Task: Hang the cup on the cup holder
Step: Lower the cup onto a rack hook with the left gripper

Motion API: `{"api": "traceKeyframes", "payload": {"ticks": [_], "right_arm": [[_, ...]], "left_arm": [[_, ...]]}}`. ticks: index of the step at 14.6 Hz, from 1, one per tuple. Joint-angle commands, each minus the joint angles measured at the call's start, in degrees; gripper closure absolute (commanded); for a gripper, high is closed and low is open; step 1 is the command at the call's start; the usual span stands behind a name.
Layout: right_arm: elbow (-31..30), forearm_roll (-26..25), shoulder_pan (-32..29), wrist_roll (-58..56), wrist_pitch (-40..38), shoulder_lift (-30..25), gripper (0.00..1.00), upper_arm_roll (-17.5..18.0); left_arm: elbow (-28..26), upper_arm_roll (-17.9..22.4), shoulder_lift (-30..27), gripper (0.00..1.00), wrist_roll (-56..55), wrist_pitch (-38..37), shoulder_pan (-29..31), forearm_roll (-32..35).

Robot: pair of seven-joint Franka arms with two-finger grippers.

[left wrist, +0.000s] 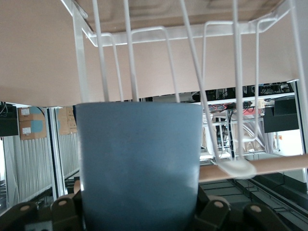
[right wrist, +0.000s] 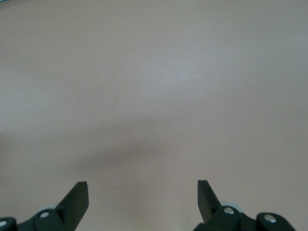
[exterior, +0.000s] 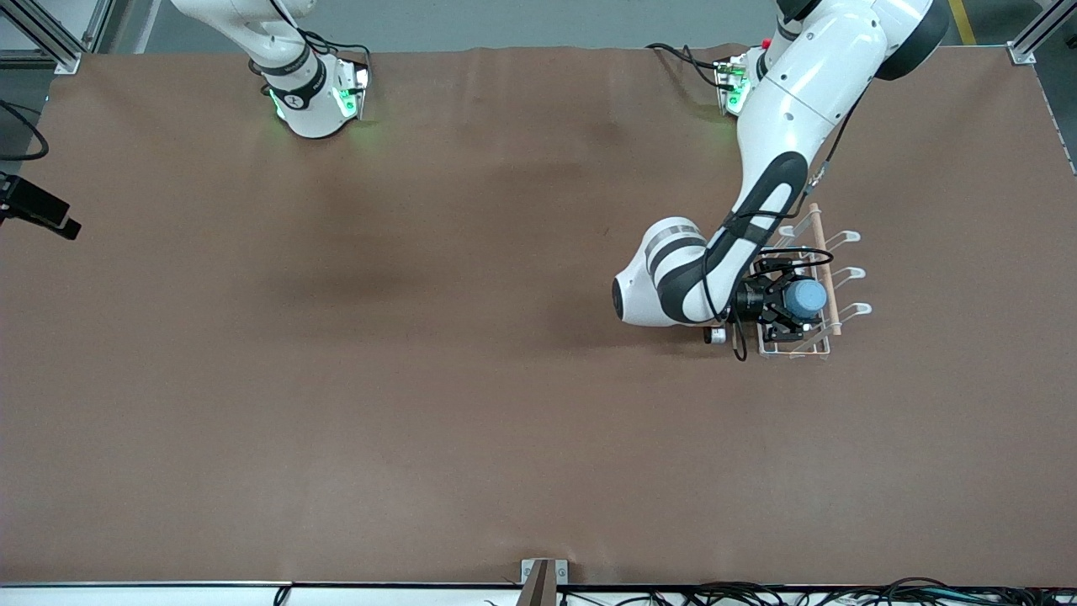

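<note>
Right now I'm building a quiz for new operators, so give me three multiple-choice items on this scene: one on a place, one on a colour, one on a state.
1. Where is the cup?
A. Lying on the table beside the right arm's base
B. Held over the cup holder
C. Standing at the table edge nearest the front camera

2. What colour is the cup?
A. Red
B. Light blue
C. Black

3. How does the right end effector stand?
A. Open, holding nothing
B. Shut on the cup
C. Shut on the wooden rod

Answers:
1. B: the front view shows the cup in the left end effector over the rack at the left arm's end of the table.
2. B: both the front and left wrist views show a light blue cup.
3. A: the right wrist view shows its fingers apart over bare table.
</note>
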Motion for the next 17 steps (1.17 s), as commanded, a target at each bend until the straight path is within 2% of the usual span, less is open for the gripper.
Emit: {"api": "traceKeyframes", "payload": {"ticks": [1,3,4,5,7,9,12,13,17], "right_arm": [[-0.51,0.44,0.38,-0.14,-0.36,-0.78,0.0,0.04],[-0.51,0.44,0.38,-0.14,-0.36,-0.78,0.0,0.04],[-0.51,0.44,0.29,-0.23,-0.36,-0.78,0.0,0.04],[-0.51,0.44,0.29,-0.23,-0.36,-0.78,0.0,0.04],[-0.51,0.44,0.38,-0.14,-0.36,-0.78,0.0,0.04],[-0.51,0.44,0.38,-0.14,-0.36,-0.69,0.0,0.04],[-0.51,0.44,0.38,-0.14,-0.36,-0.78,0.0,0.04],[-0.42,0.44,0.38,-0.14,-0.27,-0.69,0.0,0.04],[-0.42,0.44,0.38,-0.14,-0.27,-0.69,0.0,0.04]], "left_arm": [[-0.13,-0.3,0.66,0.88,-1.57,-0.7,0.11,-0.35],[-0.05,-0.38,0.58,0.7,-1.57,-0.61,0.81,-0.44],[0.04,-0.38,0.32,0.56,-1.74,-0.61,1.07,-0.87],[0.31,-0.56,-0.12,0.35,-2.01,-0.52,1.6,-1.4],[0.66,-0.47,-0.74,0.13,-2.18,-0.61,1.78,-3.06],[0.75,-0.56,-1.27,0.08,-2.53,-0.61,1.69,-3.34],[2.76,-0.56,-1.62,0.06,-2.54,-0.78,1.34,-5.0],[3.29,-0.47,-1.88,0.01,-2.62,-1.48,1.25,-5.35],[7.24,-0.38,-4.43,0.0,-3.67,-2.1,1.51,-7.11]]}}
